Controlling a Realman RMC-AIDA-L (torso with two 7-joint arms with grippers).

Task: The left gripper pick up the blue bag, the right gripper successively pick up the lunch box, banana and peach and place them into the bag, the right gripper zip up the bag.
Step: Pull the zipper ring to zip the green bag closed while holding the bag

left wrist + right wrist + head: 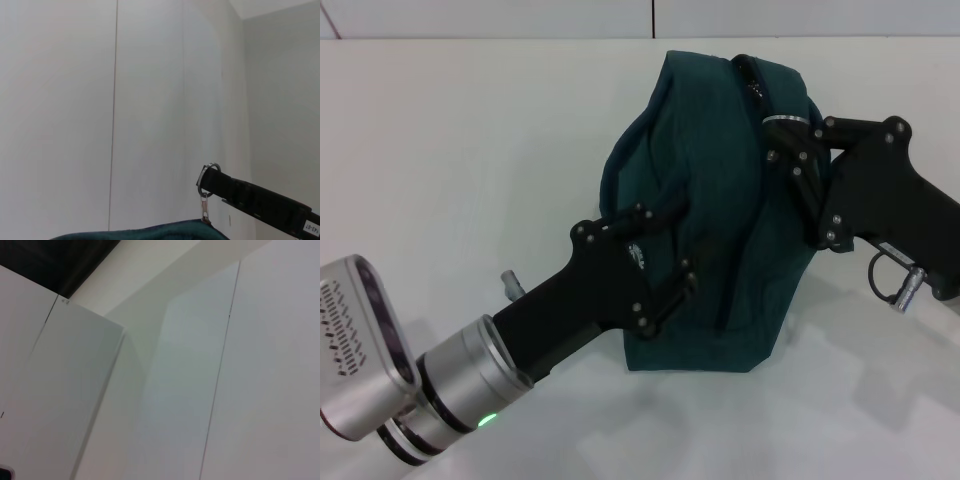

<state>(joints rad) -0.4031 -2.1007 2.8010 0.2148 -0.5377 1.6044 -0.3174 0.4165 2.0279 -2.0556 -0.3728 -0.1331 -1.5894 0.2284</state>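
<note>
The blue bag (720, 200) is a dark teal fabric bag standing tall at the middle of the white table (460, 150). My left gripper (670, 245) is closing on the fabric of its near left side. At the bag's top, my right gripper (782, 140) comes in from the right, shut, with the zipper's metal ring pull (786, 121) looped around its fingertips. In the left wrist view the ring pull (207, 180) hangs on a black finger (260, 200) just above the bag's top edge (150, 234). The lunch box, banana and peach are out of view.
Bare white tabletop surrounds the bag on the left and in front. A white panelled wall (520, 18) runs along the table's far edge. The right wrist view shows only wall panels (200, 390) and a dark ceiling corner (60, 260).
</note>
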